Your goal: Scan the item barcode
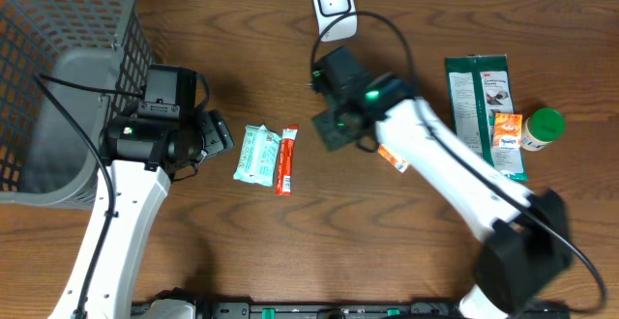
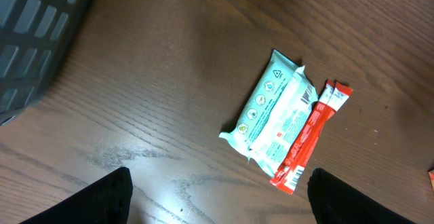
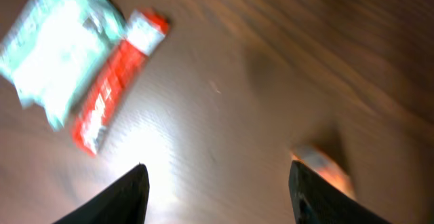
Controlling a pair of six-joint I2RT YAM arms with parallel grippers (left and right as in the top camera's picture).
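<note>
Our left pincer [image 2: 218, 193] hangs spread and empty over the table [image 2: 135, 81] — so does the right pincer [image 3: 217, 187] — near a pale-green packet [image 2: 274, 112] touching a red sachet [image 2: 308, 139].

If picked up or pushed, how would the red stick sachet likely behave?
The red stick sachet looks thin and flat, so it is probably light and floppy if pinched at one end. Flat on the table, it should not roll. It lies against the pale green packet, so a push may shift both.
</note>
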